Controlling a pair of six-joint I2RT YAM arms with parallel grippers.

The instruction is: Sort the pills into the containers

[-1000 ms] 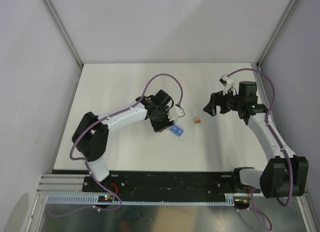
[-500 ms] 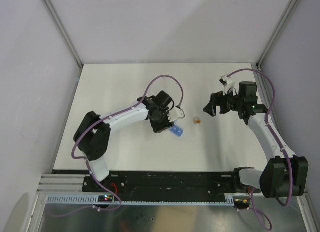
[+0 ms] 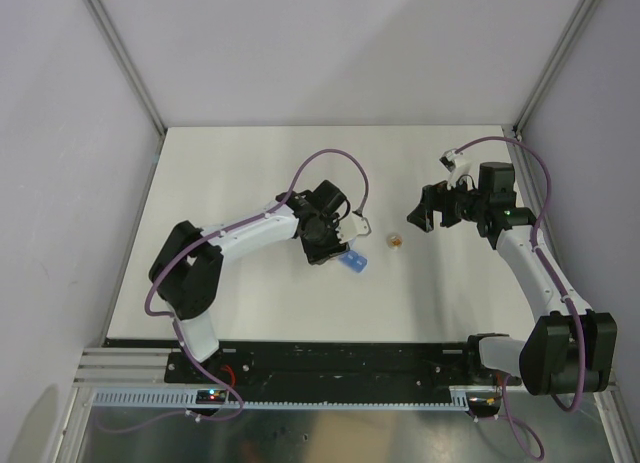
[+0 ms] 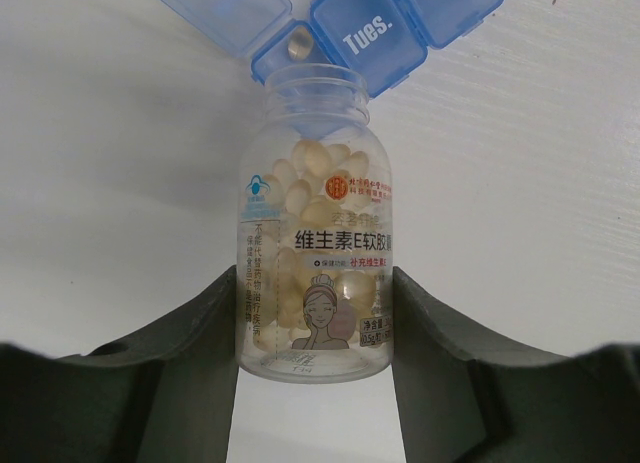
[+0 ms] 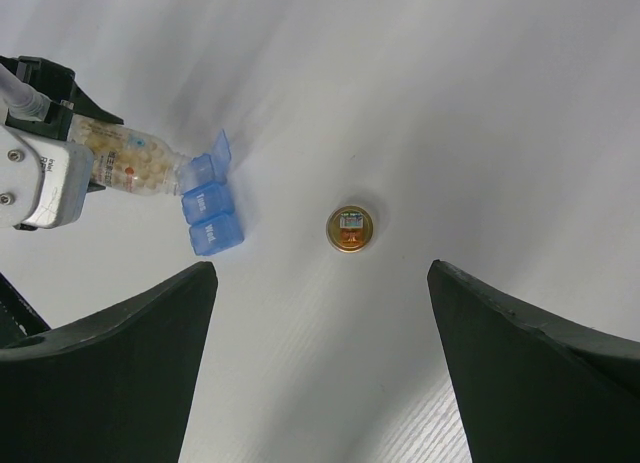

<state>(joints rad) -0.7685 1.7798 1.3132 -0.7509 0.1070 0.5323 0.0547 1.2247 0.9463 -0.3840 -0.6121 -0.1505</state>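
Observation:
My left gripper (image 4: 316,283) is shut on a clear pill bottle (image 4: 318,233) full of pale yellow softgels. The bottle is tipped, with its open mouth at the light-blue pill box (image 4: 380,28). The box's end compartment is open with its lid (image 4: 215,8) folded back, and one pill (image 4: 298,45) lies in it. The compartments marked "Tues." and "Wed." are closed. From above, the left gripper (image 3: 335,245) covers the bottle beside the pill box (image 3: 355,262). My right gripper (image 5: 322,273) is open, empty and above the table. It sees the pill box (image 5: 210,218) and the bottle (image 5: 130,163).
A small round amber-gold object (image 5: 351,229), a cap or a small bottle seen from above, stands on the white table (image 3: 450,283) between the two grippers; it also shows in the top view (image 3: 396,240). Grey walls enclose the table's back and sides.
The left arm's elbow has shifted slightly to the right. The left gripper stays at the pill box with the bottle. The right arm has not moved.

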